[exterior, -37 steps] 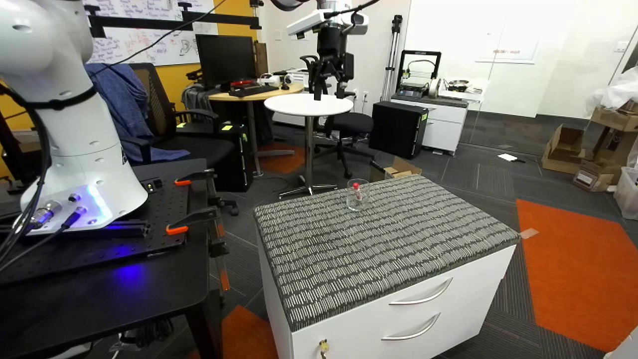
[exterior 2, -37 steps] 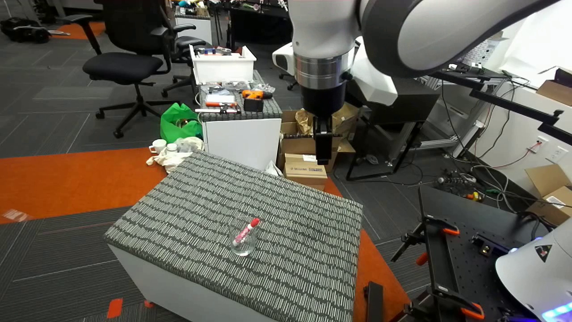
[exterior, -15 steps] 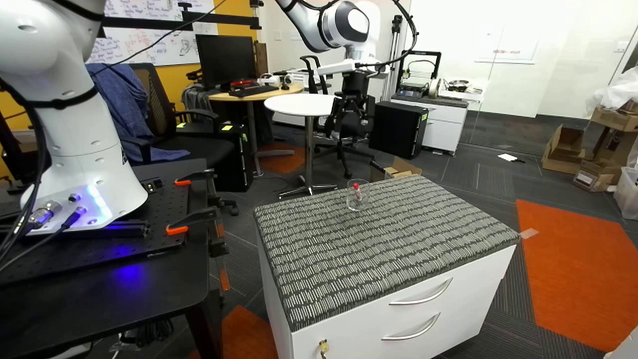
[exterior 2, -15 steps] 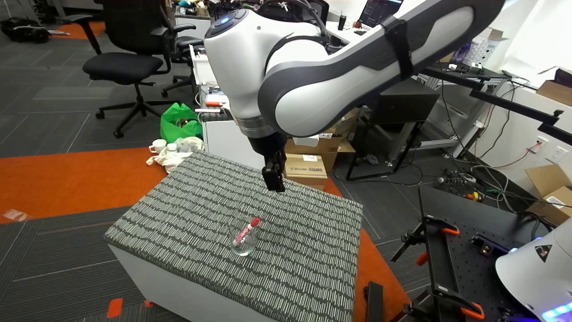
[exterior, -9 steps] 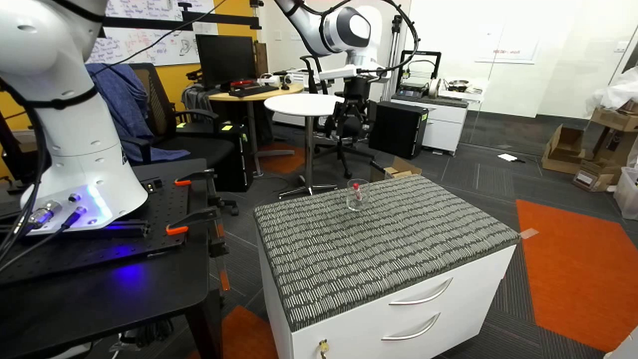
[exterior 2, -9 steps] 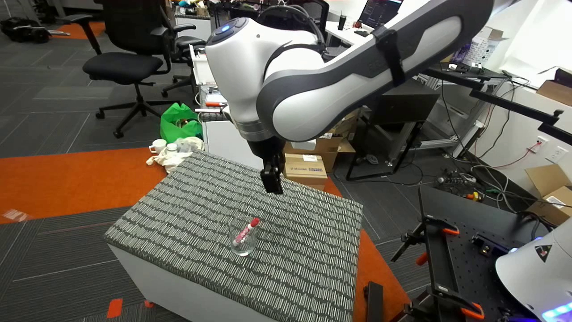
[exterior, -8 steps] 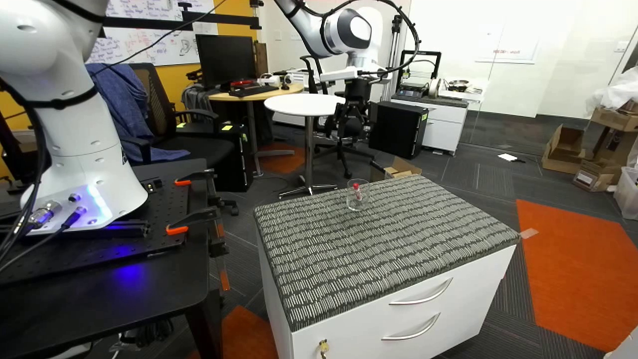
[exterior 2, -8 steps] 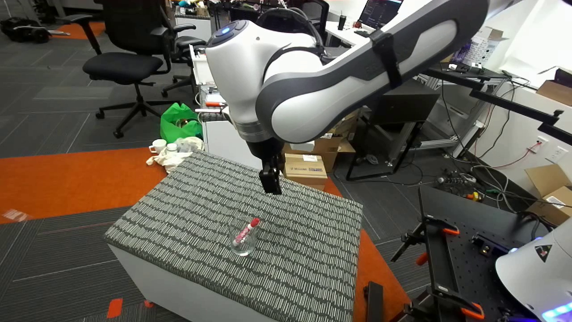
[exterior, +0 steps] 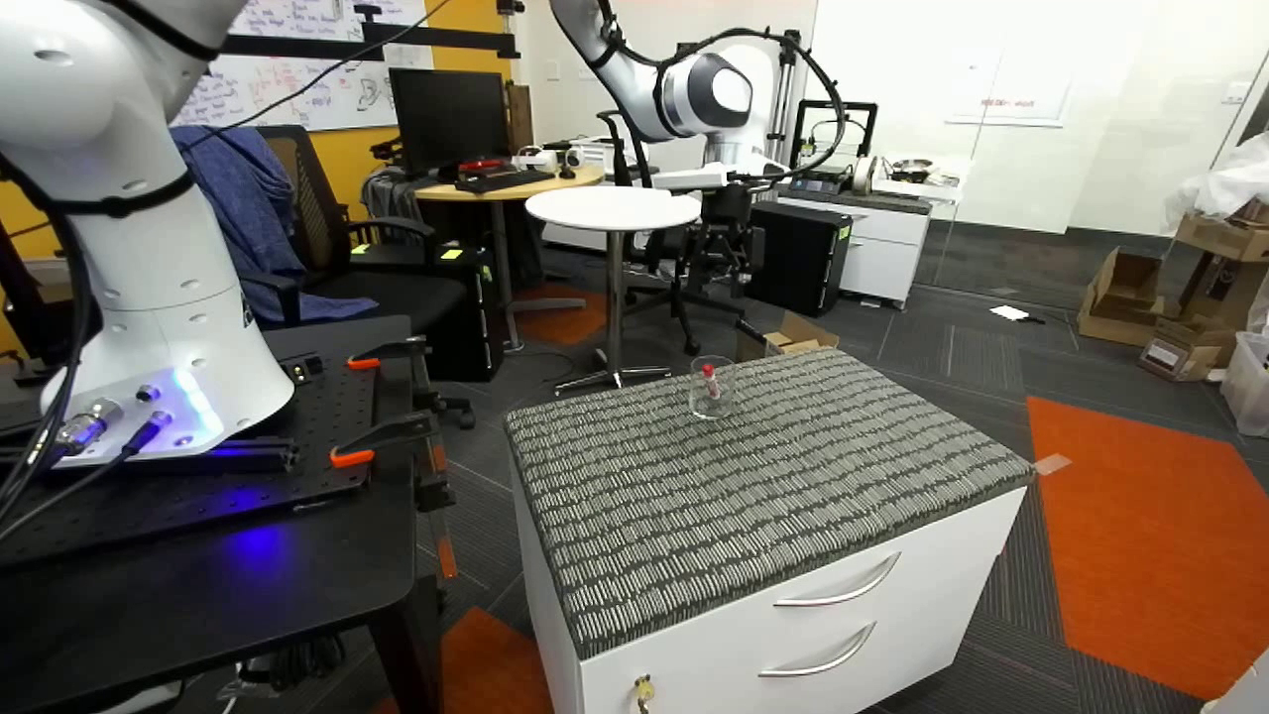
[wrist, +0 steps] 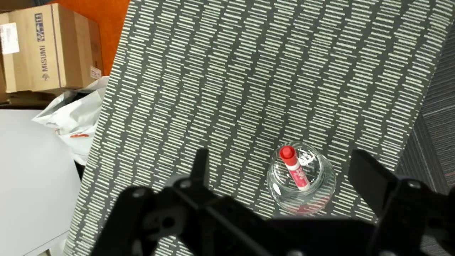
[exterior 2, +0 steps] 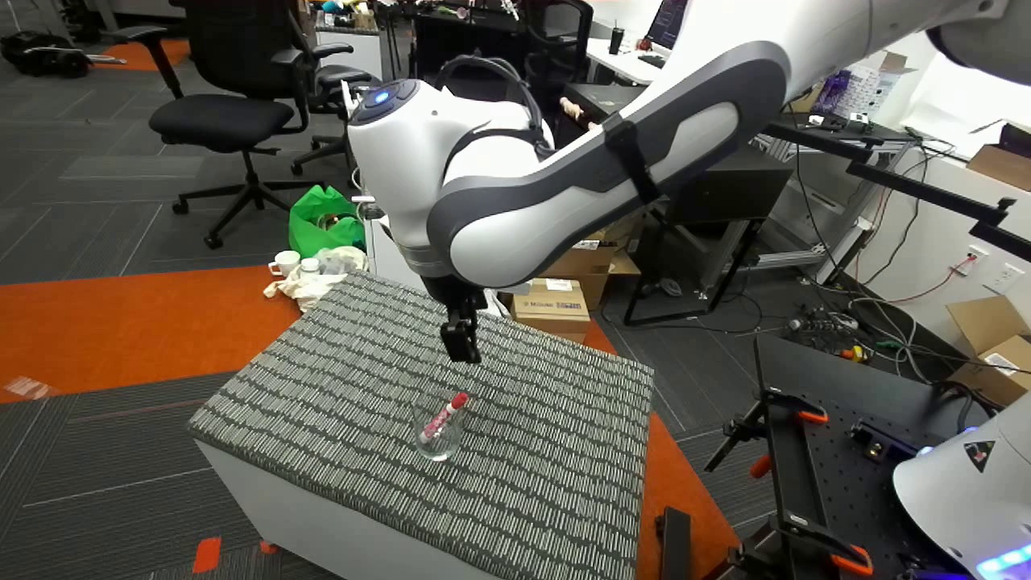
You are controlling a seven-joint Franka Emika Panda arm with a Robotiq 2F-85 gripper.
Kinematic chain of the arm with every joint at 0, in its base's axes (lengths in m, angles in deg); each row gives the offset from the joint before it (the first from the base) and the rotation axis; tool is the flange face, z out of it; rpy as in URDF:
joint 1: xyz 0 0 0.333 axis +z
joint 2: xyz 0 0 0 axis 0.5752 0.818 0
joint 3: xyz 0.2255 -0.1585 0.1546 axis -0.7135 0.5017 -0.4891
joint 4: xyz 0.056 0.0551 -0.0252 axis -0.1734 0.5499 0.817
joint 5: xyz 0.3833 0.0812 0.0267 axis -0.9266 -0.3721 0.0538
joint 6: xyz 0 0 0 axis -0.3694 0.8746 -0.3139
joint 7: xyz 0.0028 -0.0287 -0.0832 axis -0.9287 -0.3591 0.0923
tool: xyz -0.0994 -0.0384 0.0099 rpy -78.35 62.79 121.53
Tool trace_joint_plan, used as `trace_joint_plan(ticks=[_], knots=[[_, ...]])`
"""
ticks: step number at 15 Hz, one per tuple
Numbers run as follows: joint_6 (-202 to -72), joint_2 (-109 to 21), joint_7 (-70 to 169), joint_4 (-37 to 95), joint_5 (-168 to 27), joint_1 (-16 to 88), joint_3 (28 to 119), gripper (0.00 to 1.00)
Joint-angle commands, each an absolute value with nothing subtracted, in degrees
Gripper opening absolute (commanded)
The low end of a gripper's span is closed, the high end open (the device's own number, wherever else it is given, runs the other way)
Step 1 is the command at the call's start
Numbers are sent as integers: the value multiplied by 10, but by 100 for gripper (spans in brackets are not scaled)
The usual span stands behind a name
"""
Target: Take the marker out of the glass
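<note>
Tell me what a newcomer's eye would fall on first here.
Probably the red-and-white marker, tilted inside the clear glass on the striped cabinet top. Next, perhaps, the white robot arm, its open gripper hanging higher than the glass. In an exterior view, a green bag beyond the cabinet top also stands out.

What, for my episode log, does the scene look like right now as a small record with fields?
target: marker, red and white, tilted, red cap end up
container: glass, clear, upright, with the marker inside
surface: cabinet top, dark gray with pale dashes
end effector: gripper, open, holding nothing, raised apart from the glass
nearby: cardboard box marked Misumi and green bag, both off the cabinet top
task status: marker not yet taken out
</note>
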State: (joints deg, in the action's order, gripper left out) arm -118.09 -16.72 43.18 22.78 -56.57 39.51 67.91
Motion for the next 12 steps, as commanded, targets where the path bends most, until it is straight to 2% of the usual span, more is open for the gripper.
trace_joint_plan(ticks=[1,12], knots=[[-1156,-112,415,155,-580,402,683,100],[-1095,23,377,-21,-625,400,674,100]])
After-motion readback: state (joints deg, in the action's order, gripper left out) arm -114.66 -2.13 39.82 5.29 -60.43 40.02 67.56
